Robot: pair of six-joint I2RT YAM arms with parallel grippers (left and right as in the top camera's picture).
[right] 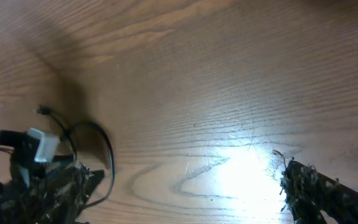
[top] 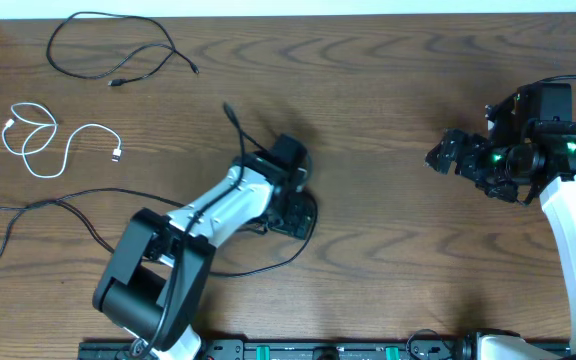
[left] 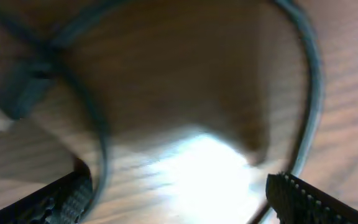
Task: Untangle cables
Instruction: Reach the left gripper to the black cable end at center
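Note:
A short black cable [top: 115, 81] lies looped at the far left. The white cable [top: 116, 152] lies coiled below it, apart from it. The long black cable [top: 28, 205] runs from the left edge under my left arm. My left gripper [top: 293, 212] is low on the table, open, and a blurred loop of the long black cable [left: 309, 81] lies between and around its fingers [left: 179, 199], with a plug at the left. My right gripper [top: 446, 155] is open and empty over bare wood [right: 185, 186].
The wooden table [top: 388, 80] spans the whole view. My right arm's own black cords hang near its wrist [right: 98, 149]. A black rail [top: 298, 350] runs along the table's front edge.

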